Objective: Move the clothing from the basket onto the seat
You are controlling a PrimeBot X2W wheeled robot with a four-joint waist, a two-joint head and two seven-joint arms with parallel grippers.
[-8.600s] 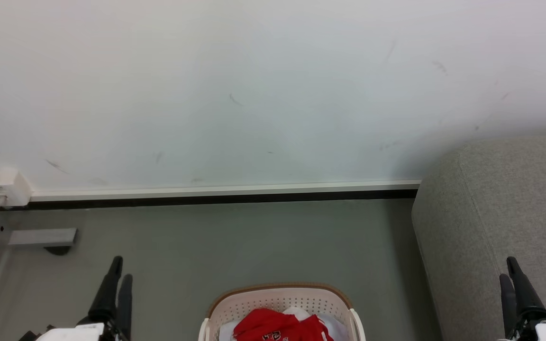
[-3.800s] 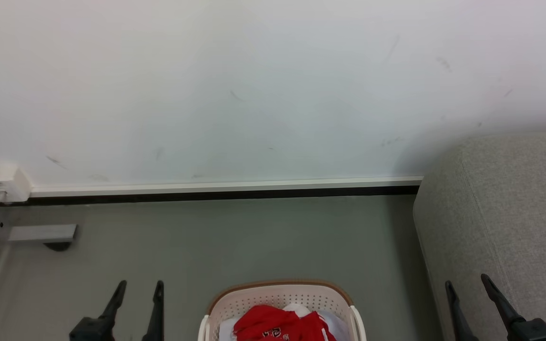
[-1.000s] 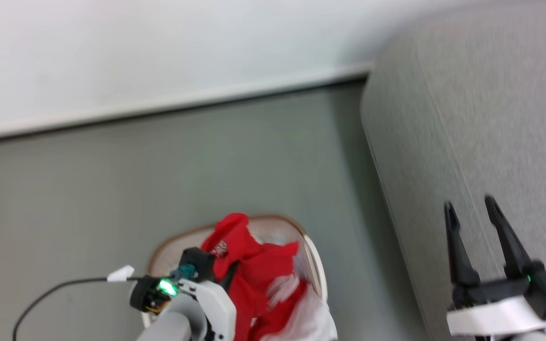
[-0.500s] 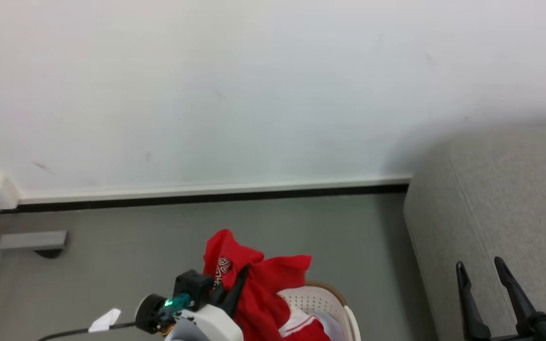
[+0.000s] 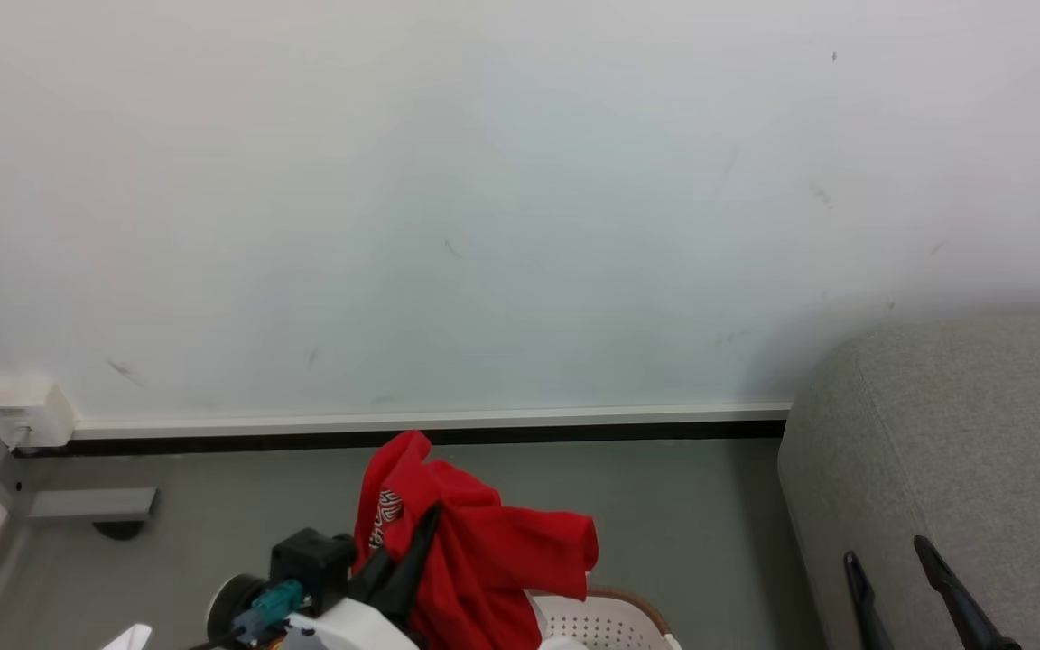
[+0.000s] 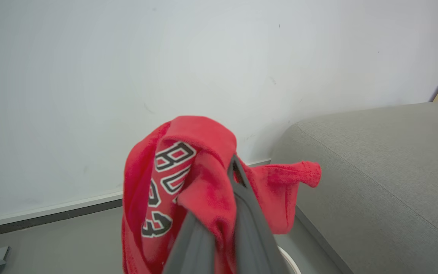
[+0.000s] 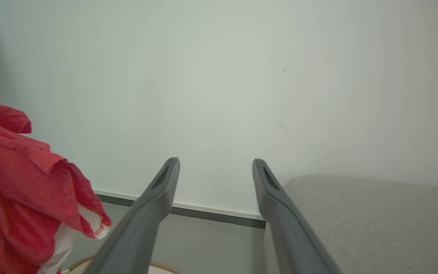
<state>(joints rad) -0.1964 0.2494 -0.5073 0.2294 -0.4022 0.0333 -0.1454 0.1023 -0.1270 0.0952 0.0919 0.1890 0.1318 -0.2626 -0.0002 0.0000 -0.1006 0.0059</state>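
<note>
Up above the basket (image 5: 606, 623), left gripper (image 5: 407, 551) clamps clothing (image 5: 484, 551) (seat (image 5: 953, 433) edge beside).

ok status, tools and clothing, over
Left tool shut on soft red garment, held above cream perforated plastic basket. Right tool open, by grey fabric seat. Bare floor between basket and seat.
</note>
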